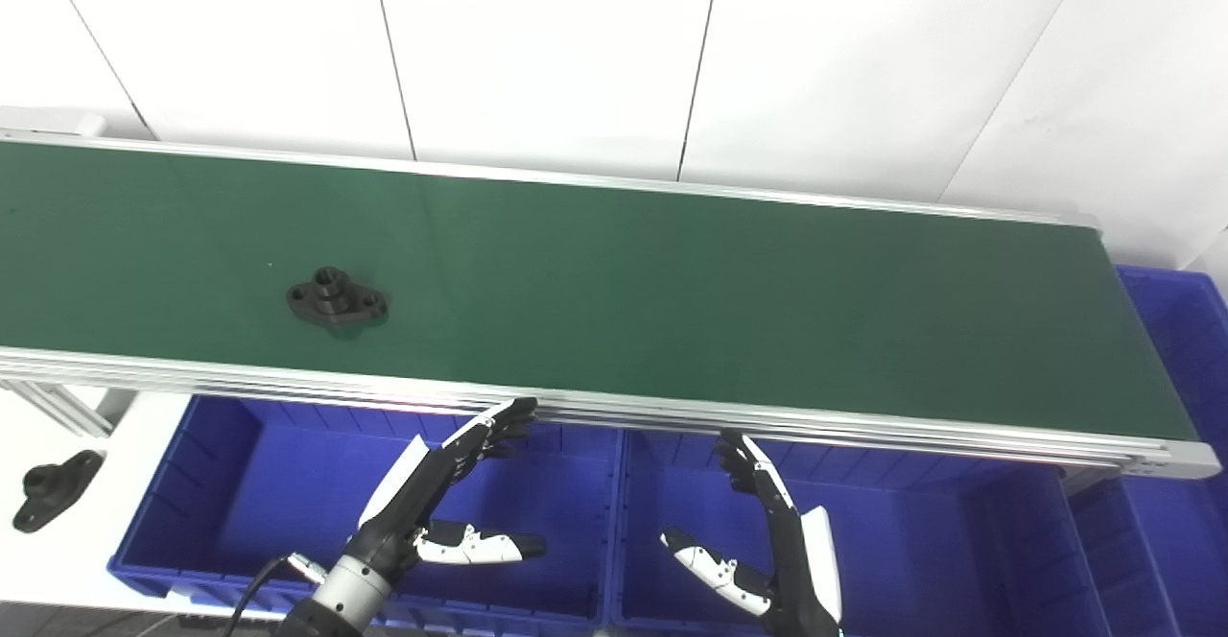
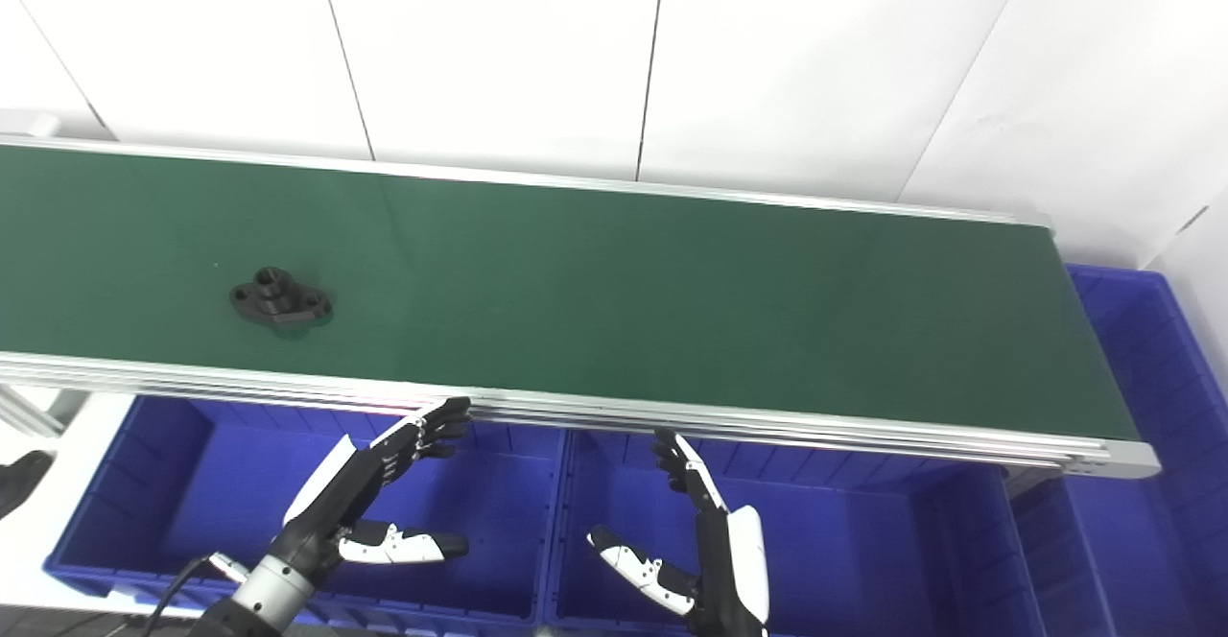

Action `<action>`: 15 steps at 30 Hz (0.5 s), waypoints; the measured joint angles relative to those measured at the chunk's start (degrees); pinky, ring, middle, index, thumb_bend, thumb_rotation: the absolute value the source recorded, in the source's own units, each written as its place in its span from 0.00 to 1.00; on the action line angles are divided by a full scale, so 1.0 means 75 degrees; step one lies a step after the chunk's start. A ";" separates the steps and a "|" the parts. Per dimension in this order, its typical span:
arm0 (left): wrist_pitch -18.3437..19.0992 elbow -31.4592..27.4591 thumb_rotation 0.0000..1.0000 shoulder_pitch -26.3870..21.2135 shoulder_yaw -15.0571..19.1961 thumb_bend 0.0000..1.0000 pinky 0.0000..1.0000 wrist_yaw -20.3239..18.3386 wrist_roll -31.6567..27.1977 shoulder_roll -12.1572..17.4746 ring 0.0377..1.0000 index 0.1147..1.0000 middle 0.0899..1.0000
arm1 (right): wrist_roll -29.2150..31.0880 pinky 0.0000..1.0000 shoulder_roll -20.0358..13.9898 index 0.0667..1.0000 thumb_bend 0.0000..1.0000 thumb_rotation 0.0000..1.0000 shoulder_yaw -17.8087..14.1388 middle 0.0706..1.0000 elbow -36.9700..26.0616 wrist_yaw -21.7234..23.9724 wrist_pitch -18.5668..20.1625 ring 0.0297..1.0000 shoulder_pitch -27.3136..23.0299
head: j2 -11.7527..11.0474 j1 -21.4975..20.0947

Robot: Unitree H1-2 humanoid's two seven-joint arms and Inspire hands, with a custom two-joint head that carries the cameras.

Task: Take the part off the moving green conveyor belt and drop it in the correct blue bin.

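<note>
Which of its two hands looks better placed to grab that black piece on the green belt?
The left hand, probably. The black part lies on the belt's left stretch, nearer that hand's side. The right hand waits further right, over the other blue bin. Both hands are open and empty.

The part is a black flanged piece with a raised round hub and 2 bolt holes (lying flat), on the left stretch of the green conveyor belt, nearer its front rail. Below the belt sit 2 open blue bins side by side.
</note>
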 measured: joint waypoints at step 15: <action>0.0000 0.0263 0.25 0.0023 -0.0286 0.89 0.71 0.0329 0.0447 -0.0253 0.80 0.81 0.82 | 0.0221 0.79 -0.0623 0.90 0.66 0.45 0.0608 0.83 0.0222 -0.0652 -0.0001 0.83 -0.0051 | -0.1113 0.2262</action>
